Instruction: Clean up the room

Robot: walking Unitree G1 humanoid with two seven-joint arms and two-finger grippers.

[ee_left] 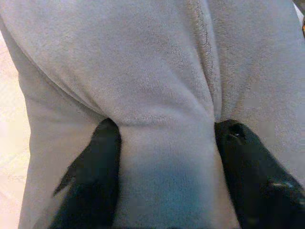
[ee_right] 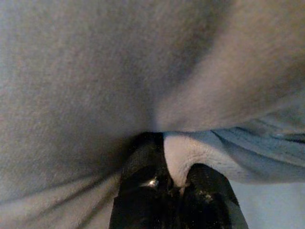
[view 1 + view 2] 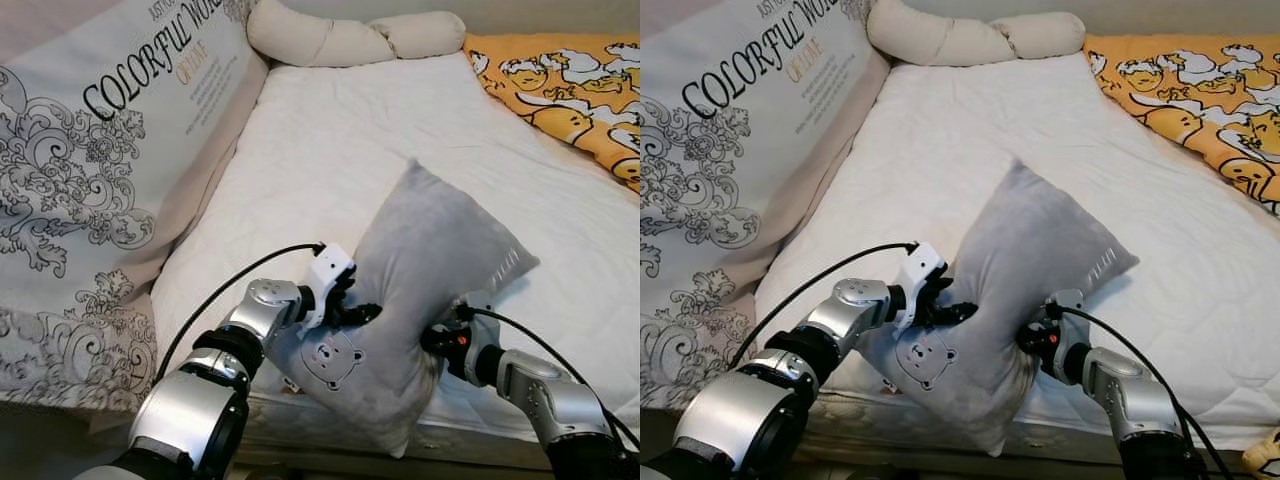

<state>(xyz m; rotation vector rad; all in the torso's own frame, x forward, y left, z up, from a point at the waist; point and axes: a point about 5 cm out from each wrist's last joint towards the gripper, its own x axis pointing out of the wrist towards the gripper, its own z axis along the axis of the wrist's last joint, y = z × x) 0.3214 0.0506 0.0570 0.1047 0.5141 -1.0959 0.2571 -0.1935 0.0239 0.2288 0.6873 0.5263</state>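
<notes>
1. Reaching forward from the near left, the left gripper (image 3: 362,312) pinched a fold of the grey pillow (image 3: 420,290) on its left side; the left wrist view showed plush bunched between its fingers (image 1: 97,171).
2. The right gripper (image 2: 174,183) came in from the near right, its fingers pressed together on a fold at the pillow's right edge.
3. The pillow stood tilted between both grippers at the near edge of the white mattress (image 3: 330,150), its bear print (image 3: 333,362) facing the robot.
</notes>
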